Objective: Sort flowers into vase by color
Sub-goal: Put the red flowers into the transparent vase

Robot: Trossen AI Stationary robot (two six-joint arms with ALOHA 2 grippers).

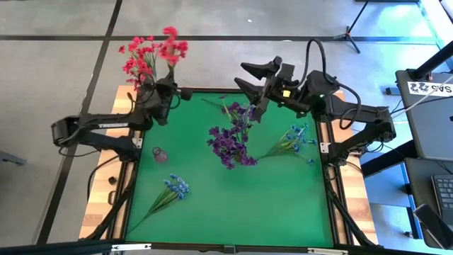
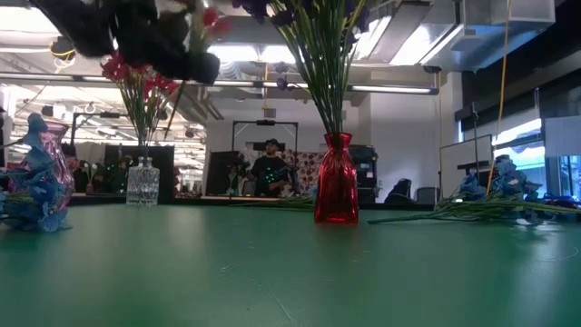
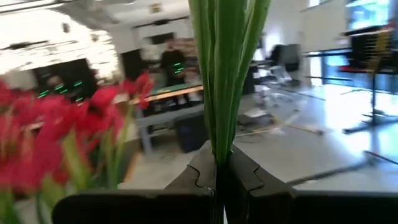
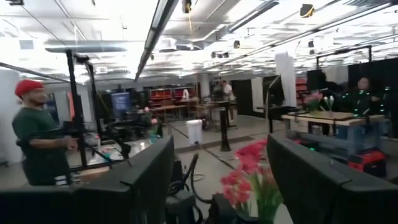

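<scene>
My left gripper stands over the table's far left corner, shut on green stems of red-pink flowers. More red-pink flowers stand in a clear glass vase below it. Purple flowers stand in a red vase at the table's middle. My right gripper hangs open, high above the far edge beside the purple flowers, with nothing between its fingers. Two light blue sprigs lie flat on the green mat. A small pinkish vase stands at the left. My left gripper pinches a thin bundle of green stems between its two fingers. The fingers lie about level and across the stems, which run on past them out of the wrist view. The stems' lower ends are hidden behind the fingers.
The green mat covers the table, with wooden rims at left and right. Cables and both arm bases sit along the side edges. People stand in the room beyond the table.
</scene>
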